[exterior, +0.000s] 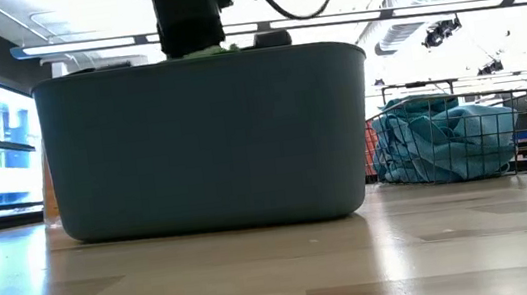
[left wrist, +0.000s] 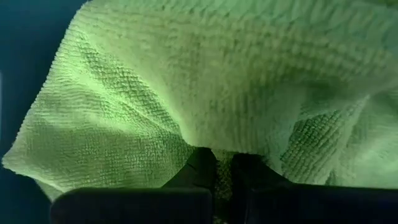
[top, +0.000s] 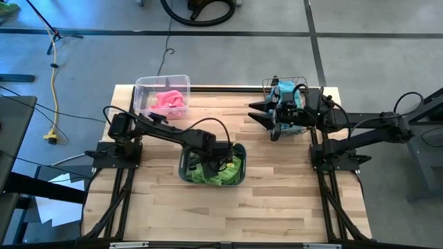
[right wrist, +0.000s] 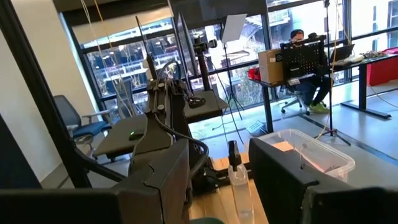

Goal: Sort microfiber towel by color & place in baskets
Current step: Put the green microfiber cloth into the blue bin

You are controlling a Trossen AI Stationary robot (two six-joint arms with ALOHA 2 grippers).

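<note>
From above, a light wooden table [top: 277, 207] carries three small containers. A clear plastic bin [top: 142, 88] sits at the far left corner with a pink towel [top: 169, 101] bunched inside. A dark wire-mesh basket [top: 299, 84] stands near the far right corner holding blue towels [top: 285, 91]. A grey-blue plastic tub [top: 241, 166] sits around the middle of the table, a little toward the near edge, filled with green towel [top: 232, 171]. The left arm reaches from the left edge down into this tub, its left gripper [top: 220, 160] buried among the green cloth. The right arm comes in from the right edge and its right gripper [top: 257, 113] hangs just beside the wire basket, pointing toward the table's middle. From table height, the tub [exterior: 208, 144] fills the near view, the left arm descending into it from above, and the wire basket [exterior: 449, 140] with blue towels [exterior: 425, 148] stands farther back to one side. The left wrist camera shows green towel [left wrist: 205, 81] close up, and the left gripper [left wrist: 224, 171] has its dark fingers [left wrist: 199, 171] pressed together with a fold of that cloth pinched between them. The right wrist camera shows the right gripper [right wrist: 217, 180] with fingers [right wrist: 165, 177] standing apart and nothing between them, the clear bin [right wrist: 311, 152] beyond, and a seated person [right wrist: 308, 62] at a desk far across the room
</note>
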